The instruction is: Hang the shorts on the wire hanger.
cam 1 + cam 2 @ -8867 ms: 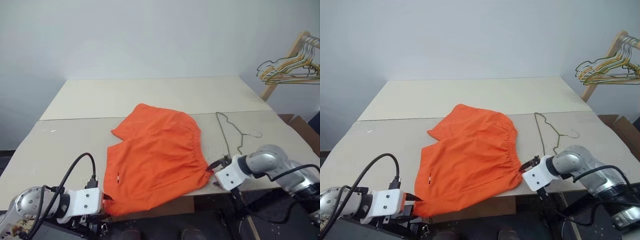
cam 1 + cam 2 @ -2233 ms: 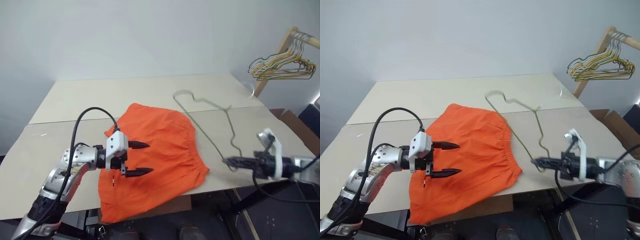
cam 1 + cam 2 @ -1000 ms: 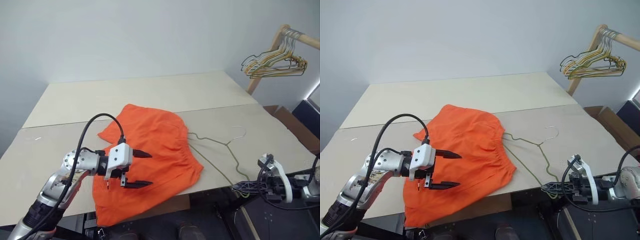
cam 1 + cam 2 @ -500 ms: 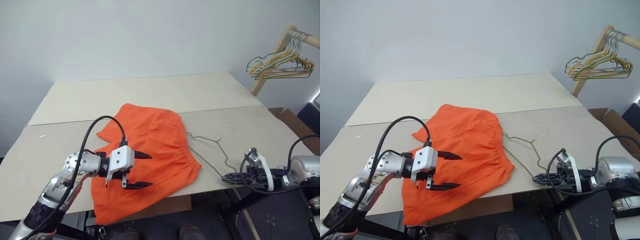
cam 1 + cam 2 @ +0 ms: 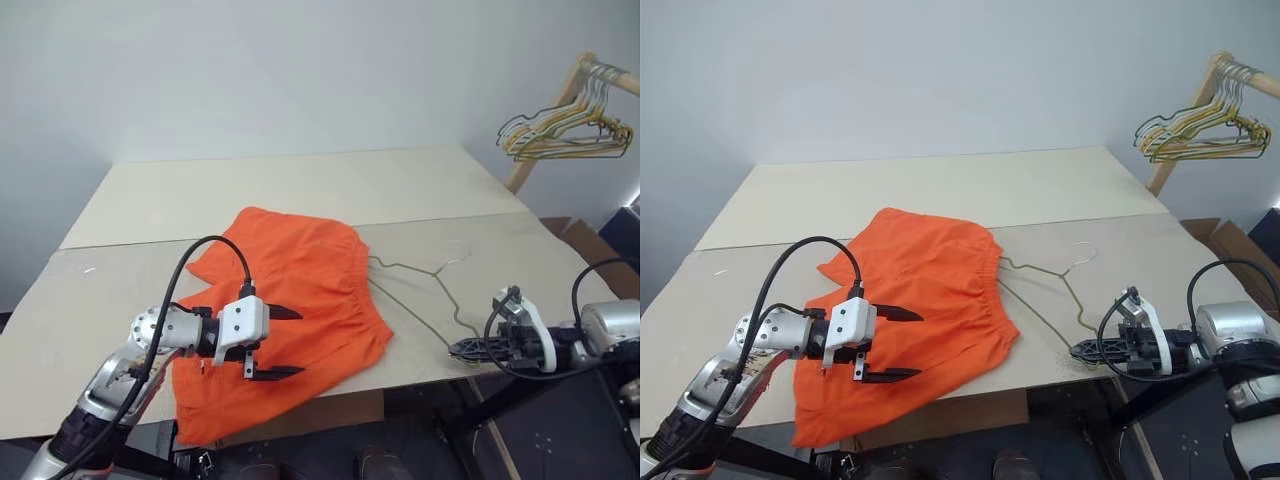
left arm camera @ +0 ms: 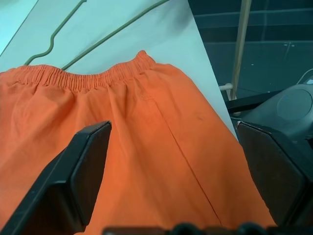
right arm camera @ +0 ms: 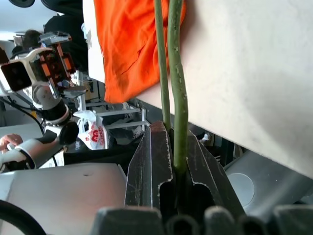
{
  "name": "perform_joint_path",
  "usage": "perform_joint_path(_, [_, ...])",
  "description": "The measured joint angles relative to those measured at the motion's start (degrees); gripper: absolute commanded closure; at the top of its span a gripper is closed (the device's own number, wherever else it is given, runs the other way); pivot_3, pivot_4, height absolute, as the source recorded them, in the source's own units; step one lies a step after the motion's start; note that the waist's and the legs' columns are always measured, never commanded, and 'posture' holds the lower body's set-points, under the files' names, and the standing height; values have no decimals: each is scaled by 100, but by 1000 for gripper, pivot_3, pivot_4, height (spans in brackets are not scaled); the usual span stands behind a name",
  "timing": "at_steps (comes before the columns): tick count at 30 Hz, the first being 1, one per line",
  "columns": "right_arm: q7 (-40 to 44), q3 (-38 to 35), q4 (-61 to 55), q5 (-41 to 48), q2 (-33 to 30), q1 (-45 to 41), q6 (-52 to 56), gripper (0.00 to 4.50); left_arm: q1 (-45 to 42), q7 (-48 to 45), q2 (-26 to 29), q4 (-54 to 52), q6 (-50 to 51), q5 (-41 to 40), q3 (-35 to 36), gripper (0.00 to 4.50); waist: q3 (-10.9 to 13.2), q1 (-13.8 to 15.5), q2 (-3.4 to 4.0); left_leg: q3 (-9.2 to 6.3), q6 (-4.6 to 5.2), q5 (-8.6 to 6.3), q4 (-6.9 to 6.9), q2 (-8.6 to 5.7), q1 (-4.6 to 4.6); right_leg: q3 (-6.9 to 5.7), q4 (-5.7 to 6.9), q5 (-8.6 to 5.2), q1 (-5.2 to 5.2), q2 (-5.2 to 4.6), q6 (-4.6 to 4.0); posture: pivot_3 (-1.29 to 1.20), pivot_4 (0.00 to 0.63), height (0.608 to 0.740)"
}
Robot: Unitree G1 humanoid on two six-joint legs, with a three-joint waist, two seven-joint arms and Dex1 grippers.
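A robot is working at a pale tabletop (image 5: 300, 190) where bright orange shorts (image 5: 290, 300) are lying flat near the front edge, their gathered waistband facing the robot's right. The right gripper (image 5: 1090, 350) is pinching one corner of the thin olive-grey wire hanger (image 5: 425, 285), its jaws clamped tight on the wire at the table's front right edge. A couple of seconds ago the hanger was being held up in the air above the shorts; now it is lying low across the table, its hook pointing away from the robot and one end just inside the waistband. The left gripper (image 5: 275, 342) is hovering just over the shorts with its two black fingers spread wide, holding nothing, much as it was a second ago. This suggests the hanger is being slid into the waistband, with threading already begun. A bunch of spare hangers (image 5: 565, 125) is hanging on a wooden rack far right.
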Motion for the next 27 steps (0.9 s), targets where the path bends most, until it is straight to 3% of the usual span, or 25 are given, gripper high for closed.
perform_joint_path(8, [11,428,-728,400,-102,253,-231,4500,7,54,-34,12,-13,44,-46,52,0,56,1,0,0,0,3,0,4,0,3,1,3,-2,0,-36,0,740])
perform_joint_path(15, [-90,434,882,-329,642,-659,-264,4500,4,89,-115,52,-47,112,-120,52,-2,47,0,3,0,0,6,4,2,1,3,4,0,8,-7,-31,0,740])
perform_joint_path(27, [44,403,1121,-697,497,-637,-545,4500,40,188,-167,56,-132,201,-152,52,-4,82,4,4,0,0,14,-4,1,-3,8,8,4,-6,-1,-42,0,740])
